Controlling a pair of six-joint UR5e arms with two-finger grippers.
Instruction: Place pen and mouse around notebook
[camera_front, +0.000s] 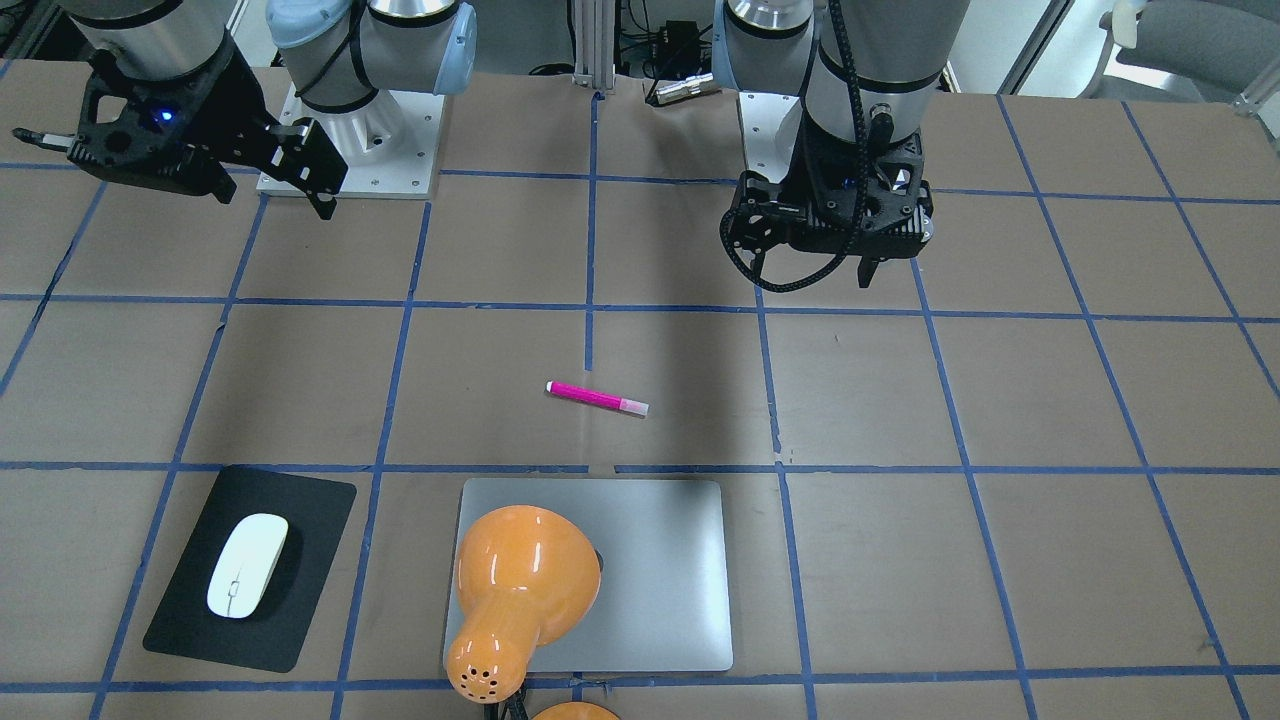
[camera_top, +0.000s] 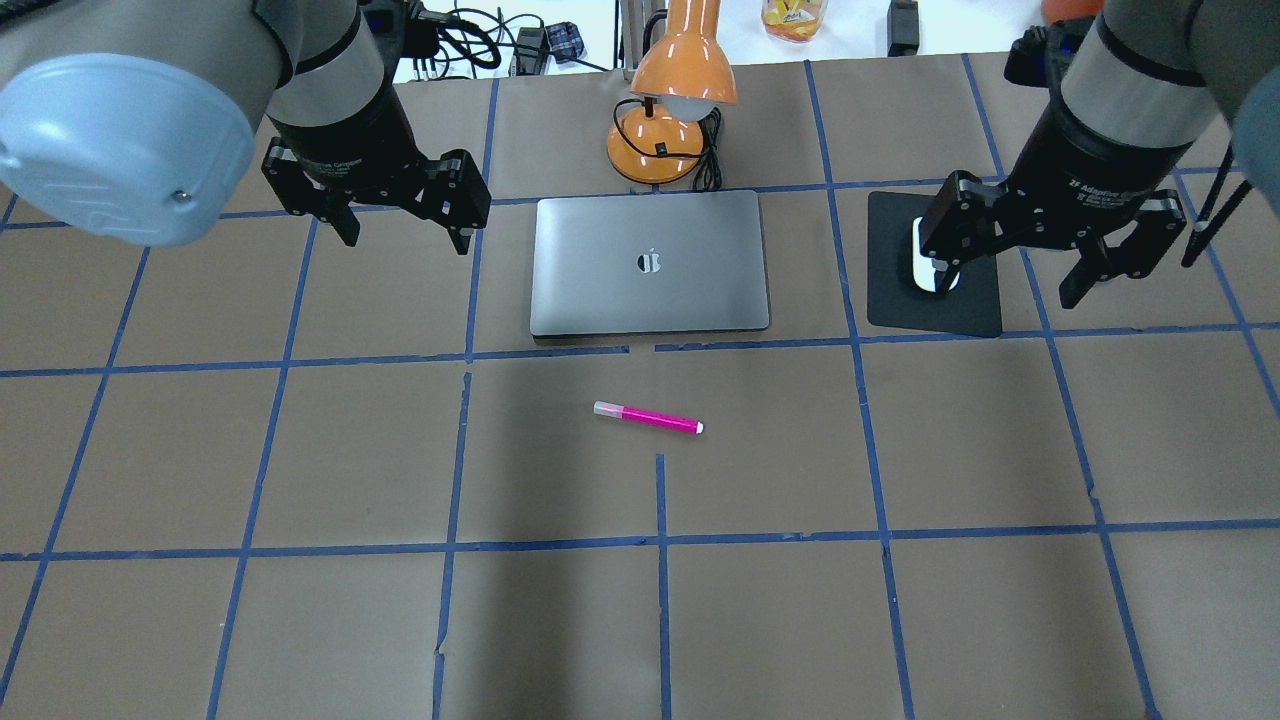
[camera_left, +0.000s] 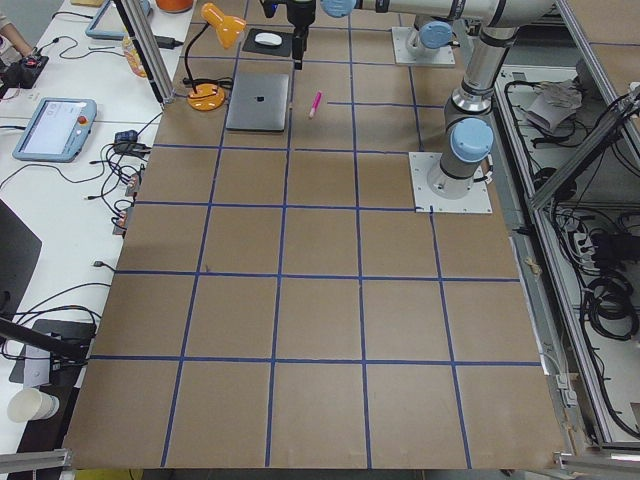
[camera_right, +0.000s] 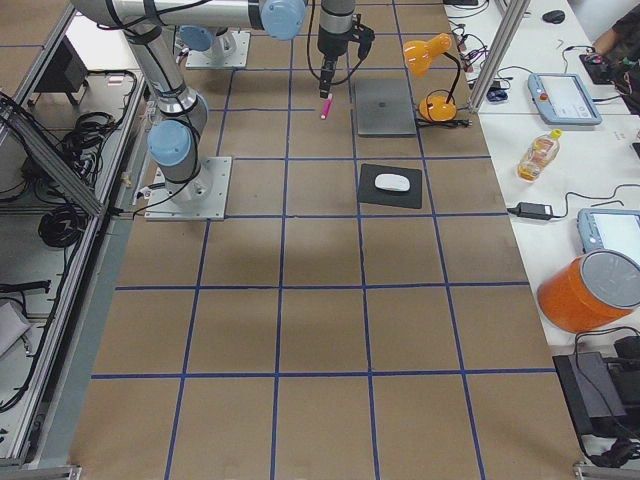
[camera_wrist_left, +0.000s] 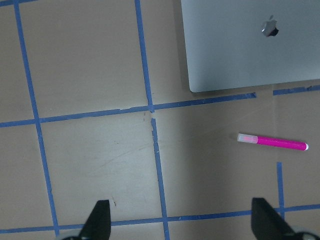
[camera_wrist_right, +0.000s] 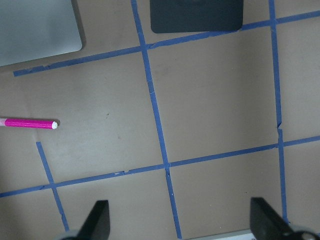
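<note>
The magenta pen (camera_top: 648, 418) lies flat on the brown table, a short way on my side of the silver notebook (camera_top: 650, 262). The white mouse (camera_front: 247, 565) rests on a black mat (camera_front: 310, 560) beside the notebook; from overhead my right gripper partly covers it. My left gripper (camera_top: 400, 215) hangs open above the table left of the notebook, holding nothing. My right gripper (camera_top: 1040, 265) is open and empty above bare table, well on my side of the mat. The left wrist view shows the pen (camera_wrist_left: 272, 142) and a notebook corner (camera_wrist_left: 250, 45) ahead of the open fingers.
An orange desk lamp (camera_top: 668, 110) stands just beyond the notebook, its head leaning over the lid. Blue tape lines grid the table. Past the far edge are cables, tablets and a bottle (camera_right: 538, 155).
</note>
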